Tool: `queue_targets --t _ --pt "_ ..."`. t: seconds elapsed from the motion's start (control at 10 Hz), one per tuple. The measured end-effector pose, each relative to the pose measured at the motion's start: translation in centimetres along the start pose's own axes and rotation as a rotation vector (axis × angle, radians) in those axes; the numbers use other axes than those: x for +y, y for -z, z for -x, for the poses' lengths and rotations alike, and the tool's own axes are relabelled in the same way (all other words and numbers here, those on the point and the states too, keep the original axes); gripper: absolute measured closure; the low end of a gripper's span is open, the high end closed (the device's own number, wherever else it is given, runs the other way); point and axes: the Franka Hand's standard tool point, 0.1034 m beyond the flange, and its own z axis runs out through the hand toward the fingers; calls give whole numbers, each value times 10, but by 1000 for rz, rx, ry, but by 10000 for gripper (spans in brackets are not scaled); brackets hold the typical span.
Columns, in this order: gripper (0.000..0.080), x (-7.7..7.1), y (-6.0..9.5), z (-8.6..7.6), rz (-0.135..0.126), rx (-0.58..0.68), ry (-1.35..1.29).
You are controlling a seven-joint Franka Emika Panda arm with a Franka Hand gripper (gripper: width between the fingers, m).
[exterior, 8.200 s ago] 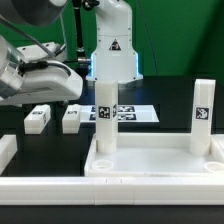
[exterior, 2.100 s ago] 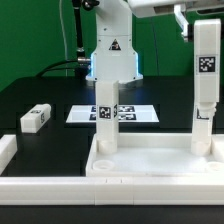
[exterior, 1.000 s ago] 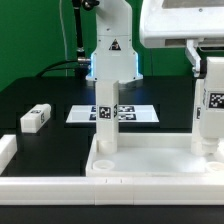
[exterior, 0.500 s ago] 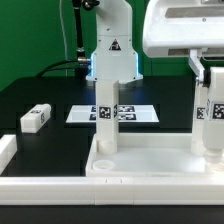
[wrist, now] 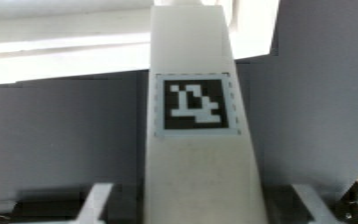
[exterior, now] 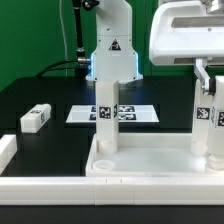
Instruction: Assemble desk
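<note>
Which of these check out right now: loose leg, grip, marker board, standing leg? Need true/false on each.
1. One loose leg lies flat on the black table at the exterior view's left. True.
2. The gripper is open and empty. False: it is shut on an upright held leg. The wrist view shows its fingers on either side of that leg.
3. The marker board lies inside the tabletop. False: it lies on the black table behind the tabletop.
4. A standing leg is upright at the tabletop's back corner on the exterior view's left. True.
</note>
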Motion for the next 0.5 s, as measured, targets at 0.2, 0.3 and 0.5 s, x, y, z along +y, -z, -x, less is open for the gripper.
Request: queue_targets --t 0.2,0.3,0.5 --pt "508 -4 -2 4 -2 -5 7" --pt "508 -3 -4 6 0 -8 9" --pt "508 -2 -8 11 5 -12 6"
